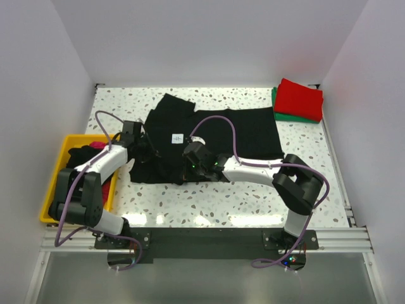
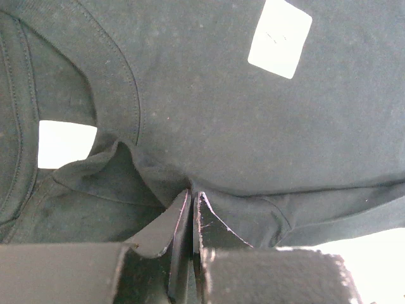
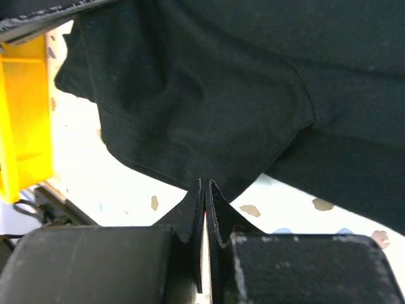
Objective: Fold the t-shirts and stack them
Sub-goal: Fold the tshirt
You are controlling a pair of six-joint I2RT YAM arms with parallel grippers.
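Speckled white counter (image 1: pixel 240 206) lay open near and right. A yellow plastic bin (image 1: pixel 73 139) blocked the left edge, and a stack of folded red and green cloth t-shirts (image 1: pixel 299 100) blocked the far-right corner.

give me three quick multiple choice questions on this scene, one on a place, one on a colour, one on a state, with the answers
1. The red t-shirt lies
A. folded on the green t-shirt in the far right corner
B. spread flat in the middle
C. crumpled at the near edge

2. The bin at the left is
A. blue
B. yellow
C. white

3. The right gripper is
A. wide open in the air
B. shut on nothing
C. shut on the hem of the black t-shirt

Answers:
1 A, as the top view shows red stacked on green in that corner.
2 B, as its walls are bright yellow.
3 C, as the right wrist view shows the fingers pinched together with black cloth between them.
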